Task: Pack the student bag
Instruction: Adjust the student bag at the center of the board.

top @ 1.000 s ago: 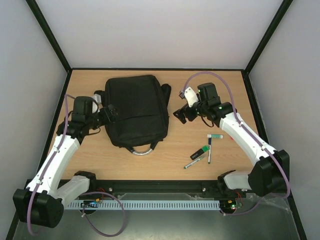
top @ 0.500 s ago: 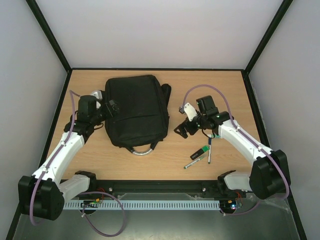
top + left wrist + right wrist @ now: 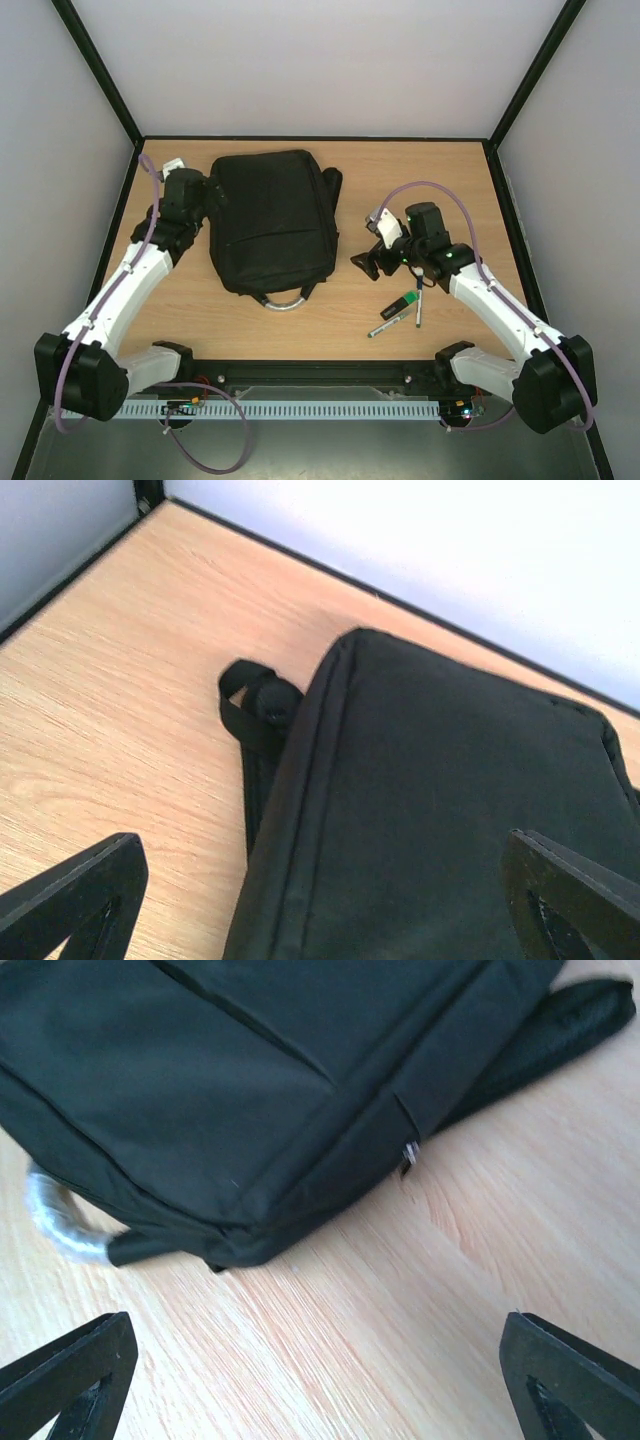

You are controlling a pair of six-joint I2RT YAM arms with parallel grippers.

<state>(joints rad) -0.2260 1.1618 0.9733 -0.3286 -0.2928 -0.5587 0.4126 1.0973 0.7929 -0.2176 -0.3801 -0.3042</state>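
Bag (image 3: pixel 272 218) lies flat on the table (image 3: pixel 440 180) in our top view. Our left gripper (image 3: pixel 214 196) is at its left edge, and our right gripper (image 3: pixel 366 263) is just right of it. From the left wrist we see fingers (image 3: pixel 75 895) wide apart over the bag's corner. From the right wrist we see fingers (image 3: pixel 70 1370) wide apart and empty, near the bag's grey handle (image 3: pixel 55 1222).

The student bag (image 3: pixel 272 215) is plain black, its loop handle (image 3: pixel 285 303) grey, on a pale wood-grain table (image 3: pixel 425 170).

Left arm (image 3: pixel 120 297) and right arm (image 3: pixel 500 306): white shells, black joints, 2 purple cables.
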